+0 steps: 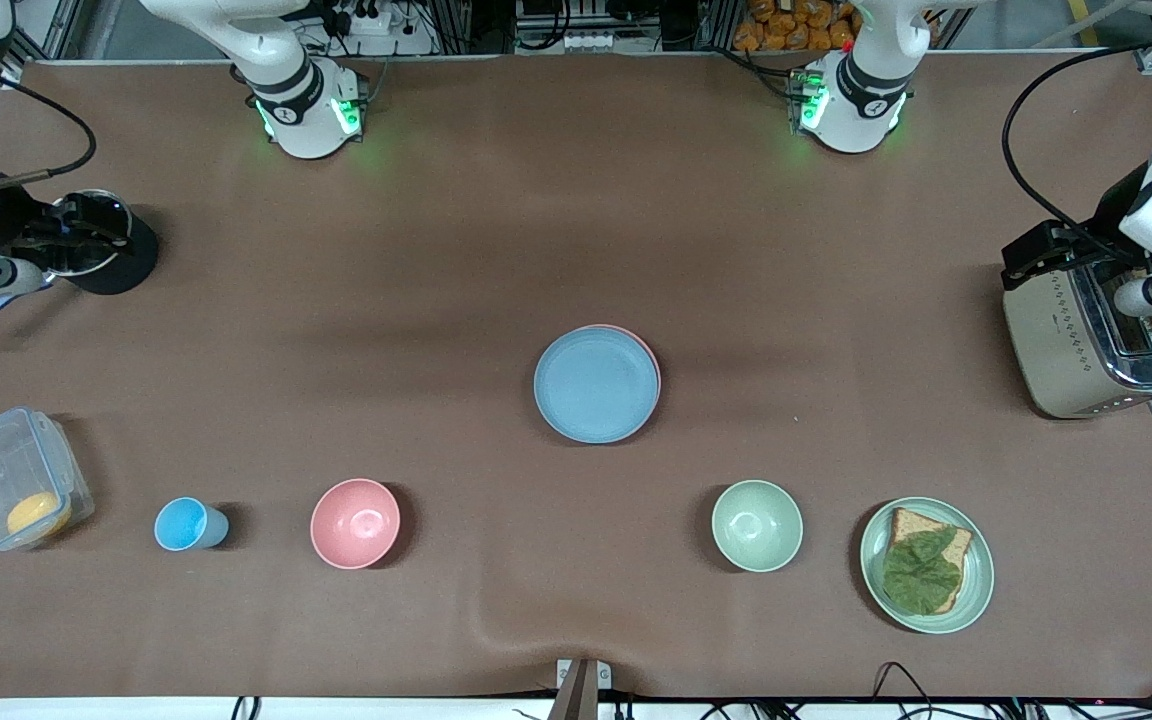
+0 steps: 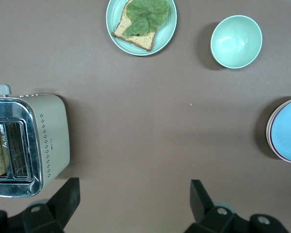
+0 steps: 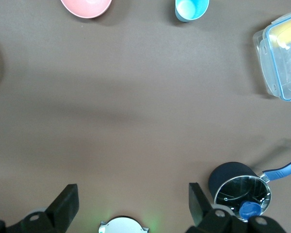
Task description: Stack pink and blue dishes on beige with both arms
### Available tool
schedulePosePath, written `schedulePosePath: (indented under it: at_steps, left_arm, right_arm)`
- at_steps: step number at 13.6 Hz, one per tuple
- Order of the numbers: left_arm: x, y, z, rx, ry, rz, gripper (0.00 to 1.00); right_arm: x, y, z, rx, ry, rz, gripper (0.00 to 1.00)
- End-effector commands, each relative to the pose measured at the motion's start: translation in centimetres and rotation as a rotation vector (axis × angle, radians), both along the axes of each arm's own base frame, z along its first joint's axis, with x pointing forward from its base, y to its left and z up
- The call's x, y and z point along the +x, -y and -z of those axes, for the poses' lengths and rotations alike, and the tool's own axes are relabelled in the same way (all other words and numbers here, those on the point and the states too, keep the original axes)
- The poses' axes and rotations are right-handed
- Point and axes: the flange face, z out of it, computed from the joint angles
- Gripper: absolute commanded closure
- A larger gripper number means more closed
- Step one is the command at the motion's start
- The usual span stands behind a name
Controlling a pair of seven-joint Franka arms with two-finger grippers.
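The light blue plate (image 1: 596,386) lies on the pale pink plate (image 1: 648,346) at the table's middle; only a thin pink rim shows. Both also appear in the left wrist view, the blue plate (image 2: 288,128) above the pink rim (image 2: 269,141). No beige plate is visible; whatever lies under the stack is hidden. My left gripper (image 2: 133,204) is open and empty, high over the table beside the toaster at the left arm's end. My right gripper (image 3: 131,204) is open and empty, high over the table by the dark pot at the right arm's end.
A toaster (image 1: 1086,340) holding bread stands at the left arm's end. Nearer the camera sit a green plate with bread and leaf (image 1: 926,565), green bowl (image 1: 757,525), pink bowl (image 1: 355,523), blue cup (image 1: 186,524) and clear container (image 1: 11,480). A dark pot (image 1: 96,245) stands at the right arm's end.
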Motion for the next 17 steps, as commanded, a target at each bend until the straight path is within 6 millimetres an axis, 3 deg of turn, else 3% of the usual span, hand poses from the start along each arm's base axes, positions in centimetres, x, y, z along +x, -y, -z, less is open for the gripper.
schedulePosePath:
  at_steps: [1,17]
  left_arm:
    - [-0.21,-0.18,-0.68,-0.022,0.003,0.015,0.00]
    - [-1.07,0.08,-0.14,-0.014,-0.070,0.017,0.00]
  right_arm:
    - [0.18,0.23,-0.46,-0.013,0.006,-0.003,0.00]
    - [0.17,0.31,-0.33,-0.013,0.003,0.000,0.00]
